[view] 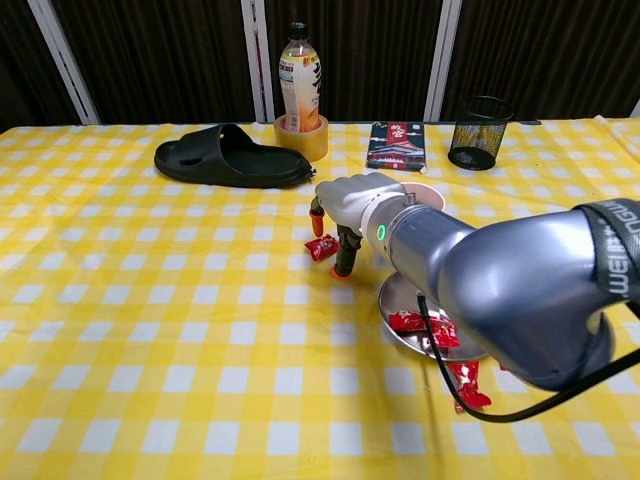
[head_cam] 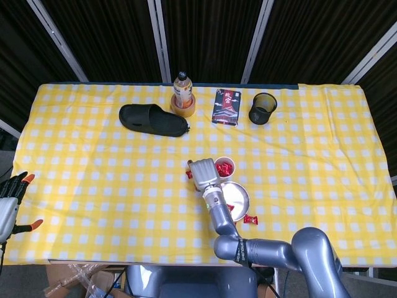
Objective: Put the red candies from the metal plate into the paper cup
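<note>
The white paper cup (head_cam: 224,168) holds red candies and stands just beyond the metal plate (head_cam: 239,194). In the chest view only the cup's rim (view: 426,190) shows behind my right hand (view: 352,203). This hand hovers at the cup's left side, its orange-tipped fingers (view: 342,268) pointing down and apart, gripping nothing. One red candy (view: 322,247) lies on the cloth between them. A few red candies (view: 424,325) rest on the plate (view: 398,298). More candies (view: 466,384) lie on the cloth by its near rim. My left hand (head_cam: 8,202) hangs off the table's left edge, fingers spread.
Along the far edge stand a black slipper (head_cam: 152,120), a drink bottle (head_cam: 182,89) inside a tape roll, a dark card box (head_cam: 226,107) and a black mesh pen cup (head_cam: 262,108). Yellow checked cloth covers the table.
</note>
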Motion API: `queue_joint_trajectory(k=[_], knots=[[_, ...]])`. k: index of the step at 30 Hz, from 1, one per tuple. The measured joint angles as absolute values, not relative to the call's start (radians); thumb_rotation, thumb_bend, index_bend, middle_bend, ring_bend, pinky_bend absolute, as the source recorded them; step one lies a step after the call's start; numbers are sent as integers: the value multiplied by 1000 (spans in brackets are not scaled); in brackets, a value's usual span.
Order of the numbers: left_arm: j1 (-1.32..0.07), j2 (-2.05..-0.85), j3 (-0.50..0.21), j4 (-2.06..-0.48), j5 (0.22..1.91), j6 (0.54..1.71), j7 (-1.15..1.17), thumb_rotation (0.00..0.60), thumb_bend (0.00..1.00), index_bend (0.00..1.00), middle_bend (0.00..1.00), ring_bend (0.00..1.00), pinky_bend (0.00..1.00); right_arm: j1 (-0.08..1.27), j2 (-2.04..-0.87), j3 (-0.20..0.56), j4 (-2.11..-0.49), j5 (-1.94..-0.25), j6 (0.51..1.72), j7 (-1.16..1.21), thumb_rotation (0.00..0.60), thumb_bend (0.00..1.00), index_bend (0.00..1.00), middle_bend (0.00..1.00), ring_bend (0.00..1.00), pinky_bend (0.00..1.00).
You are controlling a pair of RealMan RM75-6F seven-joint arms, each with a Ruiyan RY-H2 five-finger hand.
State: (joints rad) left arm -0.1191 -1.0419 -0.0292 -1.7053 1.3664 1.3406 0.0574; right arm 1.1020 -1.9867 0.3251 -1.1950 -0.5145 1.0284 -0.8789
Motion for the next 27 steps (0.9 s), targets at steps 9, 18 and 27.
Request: queue_joint_trajectory(k=[9,18,27], knots=[[-122,-1043,-31,-1705,1360,1336,61,600,48,5,0,0,0,1099,-2004,330,-1166,-534,1013,-862,600,417,423,855,922,978],[-121,-1042,-30,-1705,1363,1338,59,600,48,6,0,0,0,1089,-2003,331,-1153,-534,1009,-865,600,477,456,855,922,978],[-122,-1043,-30,-1704,1363,1339,59,600,48,6,0,0,0,1077,-1997,329,-1172,-533,1010,-869,600,554,507,855,922,978]])
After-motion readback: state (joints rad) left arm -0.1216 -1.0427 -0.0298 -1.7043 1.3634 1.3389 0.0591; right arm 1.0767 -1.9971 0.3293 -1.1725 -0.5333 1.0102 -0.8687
